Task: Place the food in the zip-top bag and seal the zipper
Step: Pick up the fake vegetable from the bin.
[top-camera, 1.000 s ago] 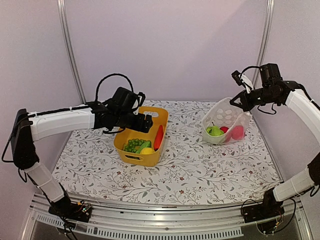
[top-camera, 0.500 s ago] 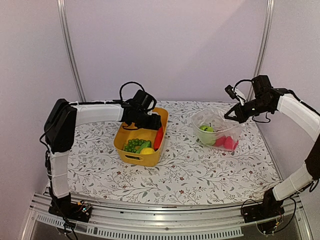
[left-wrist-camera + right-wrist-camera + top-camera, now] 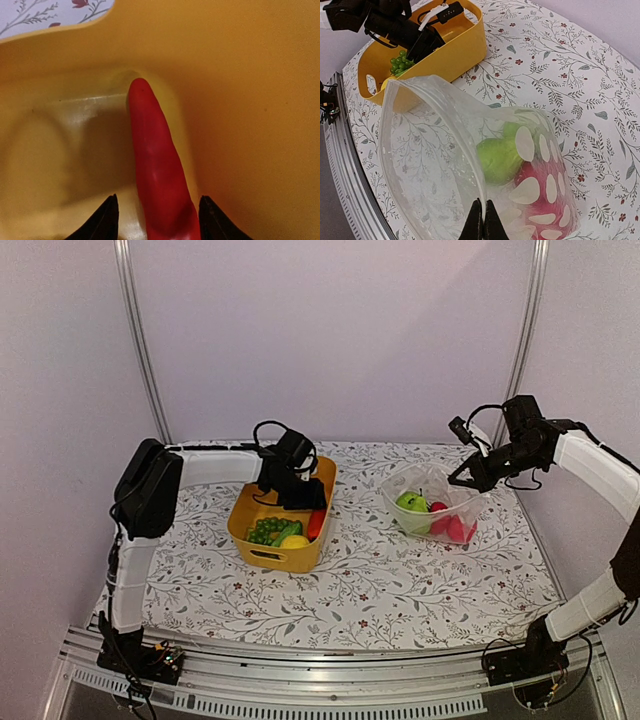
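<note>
Floral tablecloth (image 3: 400, 590) over the bench, pale lilac walls (image 3: 330, 340) behind. We note a yellow basket (image 3: 283, 515) left of centre and a clear zip-top bag (image 3: 432, 502) well apart from it on the right. The left gripper (image 3: 159, 220) reaches down inside the basket at its far right corner, jaws parted and straddling the thick end of a red pepper (image 3: 155, 160) that leans against the basket wall. A gap shows on one side of the pepper; on the other side the wrist view is too tight for us to tell whether the finger touches it. Also in the basket, at its near end, lie a green cluster (image 3: 266, 530) and a yellow piece (image 3: 294, 541). The right gripper (image 3: 481, 220) is pinched tight on the bag's upper rim, holding that edge raised so the mouth gapes open toward the basket. Inside the bag, resting on the cloth, we see a green apple (image 3: 499, 157) and red pieces (image 3: 540, 185) just beside it.
</note>
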`<state>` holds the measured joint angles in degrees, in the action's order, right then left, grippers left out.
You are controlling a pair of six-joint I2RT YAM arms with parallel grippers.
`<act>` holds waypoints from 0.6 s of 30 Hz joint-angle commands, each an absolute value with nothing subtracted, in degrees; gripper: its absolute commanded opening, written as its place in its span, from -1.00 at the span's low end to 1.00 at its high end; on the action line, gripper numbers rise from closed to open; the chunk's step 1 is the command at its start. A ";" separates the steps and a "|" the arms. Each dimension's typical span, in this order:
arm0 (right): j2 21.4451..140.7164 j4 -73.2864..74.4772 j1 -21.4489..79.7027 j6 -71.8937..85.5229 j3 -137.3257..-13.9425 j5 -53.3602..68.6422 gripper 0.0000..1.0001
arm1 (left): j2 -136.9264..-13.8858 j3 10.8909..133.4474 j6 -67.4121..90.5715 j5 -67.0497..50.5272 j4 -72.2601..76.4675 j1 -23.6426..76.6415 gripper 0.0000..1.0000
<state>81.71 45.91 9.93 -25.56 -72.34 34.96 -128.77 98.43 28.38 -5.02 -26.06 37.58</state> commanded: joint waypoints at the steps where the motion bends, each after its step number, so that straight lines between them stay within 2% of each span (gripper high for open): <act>1: 80.68 46.22 9.61 -25.81 -71.89 36.40 -0.99 | -130.47 100.75 29.94 -7.12 -28.73 37.21 0.08; 9: 80.77 45.54 9.65 -25.02 -72.35 37.54 -0.99 | -132.43 101.43 31.27 -9.42 -29.52 37.11 0.04; 11: 80.54 45.57 9.63 -24.55 -72.70 37.33 -0.99 | -133.06 102.19 31.21 -9.47 -30.14 37.09 -0.03; 18: 78.31 45.38 9.62 -23.08 -72.10 36.49 -0.99 | -128.51 103.02 29.70 -5.12 -32.66 36.61 -0.52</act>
<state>80.82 45.82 9.93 -24.21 -72.34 36.56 -132.18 102.06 30.48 -8.34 -29.93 37.45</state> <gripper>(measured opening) 0.007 0.305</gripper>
